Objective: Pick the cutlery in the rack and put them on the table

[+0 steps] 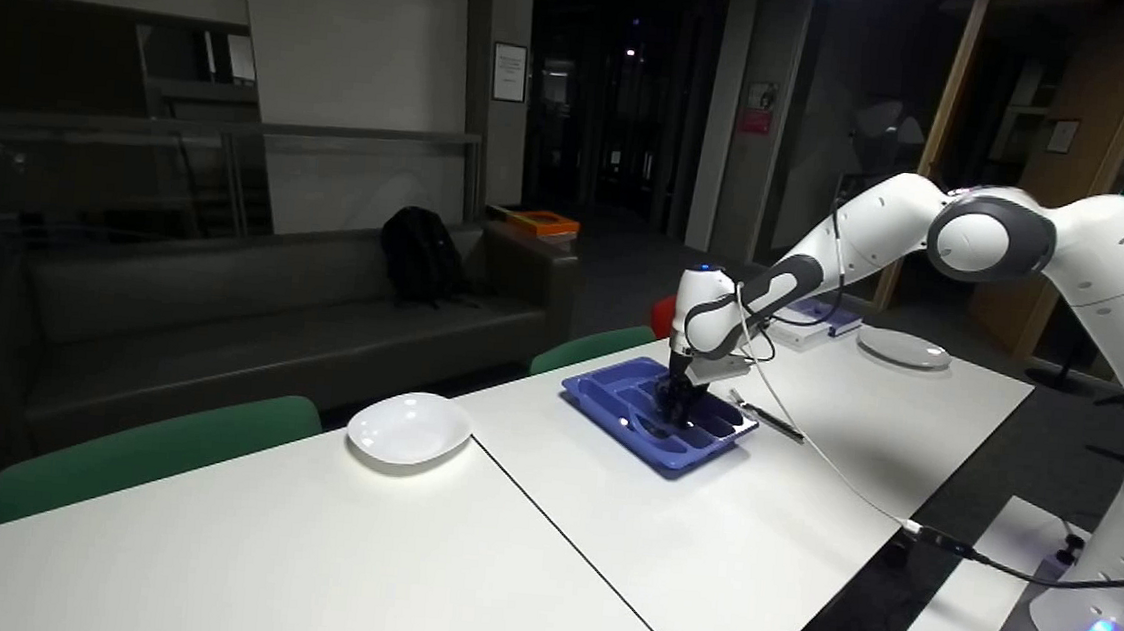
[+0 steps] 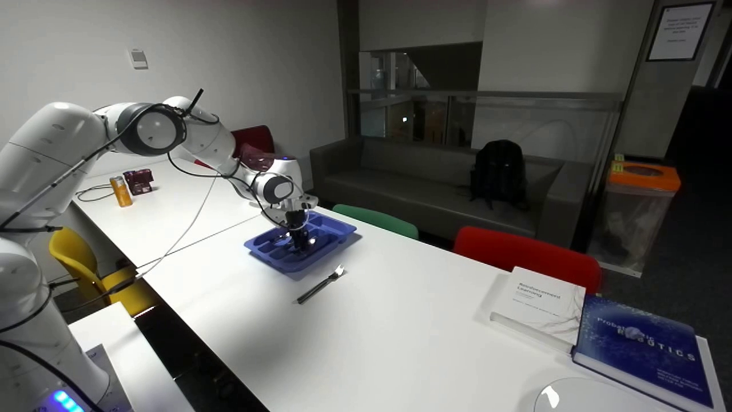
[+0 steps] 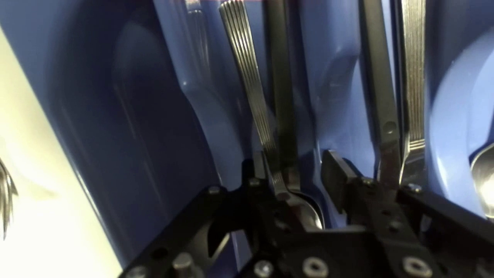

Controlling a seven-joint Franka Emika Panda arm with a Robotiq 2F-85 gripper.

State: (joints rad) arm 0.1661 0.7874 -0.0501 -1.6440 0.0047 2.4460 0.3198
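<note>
Fingers apart within rack edges

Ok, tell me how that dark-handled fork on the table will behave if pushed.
The fork likely won't bend: its head shines like metal. Lying flat, it should slide rather than roll, and the smooth-looking table probably resists little.

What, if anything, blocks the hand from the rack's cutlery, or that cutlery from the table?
Nothing visible separates the hand from the cutlery between its open jaws. Toward the table, the walls of the rack stand between; a fork lies beside it.
</note>
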